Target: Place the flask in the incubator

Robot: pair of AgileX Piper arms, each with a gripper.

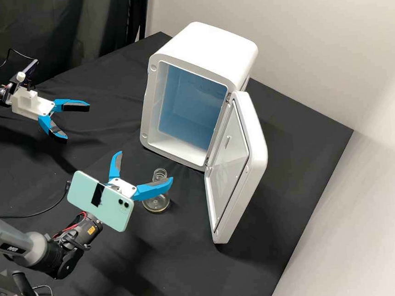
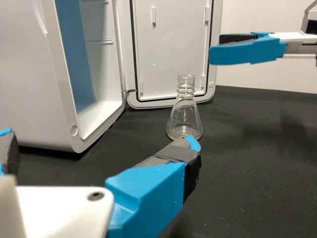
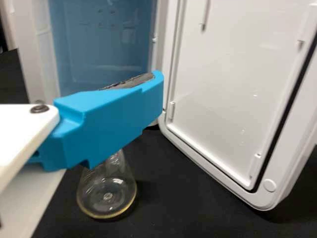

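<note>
The flask (image 1: 157,202) stood upright on the black bench (image 1: 125,274), just outside the incubator (image 1: 207,50) and near the lower front corner where the door hinged. It was a small clear conical flask with an open neck and a faint yellowish ring at its base. The incubator was a white box with a pale blue inside, and its door (image 1: 252,138) hung wide open, the white inner panel facing the flask. The right gripper (image 1: 144,168) hung above the bench close to the flask with its two blue fingers spread wide and nothing between them. From the high view one finger (image 1: 152,188) crossed in front of the flask's neck, and the right wrist view showed that finger over the flask (image 3: 106,191). The left wrist view showed it higher than the flask's mouth (image 2: 185,78) and off to one side, not touching the glass. The left gripper (image 1: 75,121) hung well apart from the flask, farther back along the bench, its fingers also spread wide and empty, pointed toward the flask and the open door.
</note>
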